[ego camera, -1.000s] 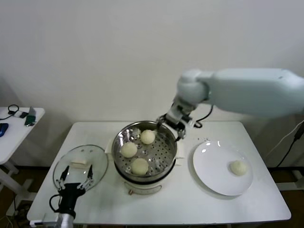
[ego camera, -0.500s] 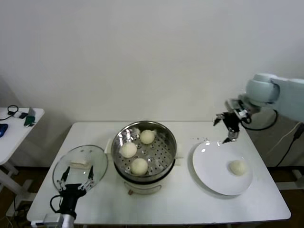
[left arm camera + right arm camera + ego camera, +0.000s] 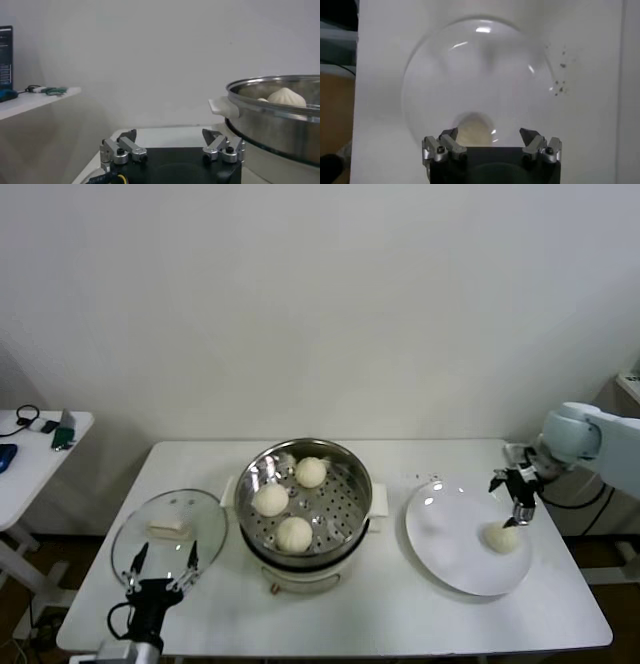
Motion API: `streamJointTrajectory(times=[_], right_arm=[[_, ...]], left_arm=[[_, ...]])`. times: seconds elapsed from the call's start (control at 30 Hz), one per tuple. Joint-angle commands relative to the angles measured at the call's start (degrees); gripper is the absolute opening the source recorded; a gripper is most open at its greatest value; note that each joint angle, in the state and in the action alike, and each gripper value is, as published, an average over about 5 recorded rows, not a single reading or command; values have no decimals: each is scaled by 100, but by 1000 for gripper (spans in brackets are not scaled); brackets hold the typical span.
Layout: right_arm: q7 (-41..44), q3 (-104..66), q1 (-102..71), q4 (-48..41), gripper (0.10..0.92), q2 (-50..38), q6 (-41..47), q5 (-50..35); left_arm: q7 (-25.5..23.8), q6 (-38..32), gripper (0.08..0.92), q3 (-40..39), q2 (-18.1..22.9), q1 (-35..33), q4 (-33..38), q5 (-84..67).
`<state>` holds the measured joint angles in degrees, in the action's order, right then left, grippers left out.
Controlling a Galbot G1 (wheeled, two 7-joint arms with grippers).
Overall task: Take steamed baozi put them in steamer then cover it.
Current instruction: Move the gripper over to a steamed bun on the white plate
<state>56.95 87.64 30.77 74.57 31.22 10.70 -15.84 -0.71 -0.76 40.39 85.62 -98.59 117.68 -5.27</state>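
Our right gripper (image 3: 517,515) hangs with its fingers (image 3: 441,148) spread apart directly over the last bun (image 3: 502,537), which we read as the approach for a pick: the spread leaves room to come down on either side of the dome, and in the right wrist view the bun (image 3: 473,131) sits between the two fingers and just beyond them, not yet touched. That bun lies alone on the white plate (image 3: 445,534), toward the plate's right side, with the rest of the plate bare. The plate sits on the desk (image 3: 400,604) to the right of the steamer (image 3: 345,502), near it but apart, so the carry across should be short. Inside the steamer, three buns (image 3: 272,500) already rest on the perforated floor, grouped in its left half, which leaves open room on the right for the fourth. Our left gripper (image 3: 160,569) waits low at the front left edge of the desk, fingers (image 3: 119,149) apart and holding nothing, just in front of the lid (image 3: 170,529), which lies flat on the desk to the left of the steamer. We judge it is placed there to take the lid once the last bun is in. A small side table (image 3: 35,449) stands off to the far left.
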Motion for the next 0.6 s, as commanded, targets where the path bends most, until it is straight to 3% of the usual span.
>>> streamJointTrajectory(times=[0.03,0.6], right_arm=[[-74,-1014,-1542,-559,823,-118,27,660],[-257,-1811,-2123,-1042,823,196,-123,792]], left_arm=[[2,-9,823,-2,12,-9,-24,34],[7,-12,823,-56,36,-11,-27,85]])
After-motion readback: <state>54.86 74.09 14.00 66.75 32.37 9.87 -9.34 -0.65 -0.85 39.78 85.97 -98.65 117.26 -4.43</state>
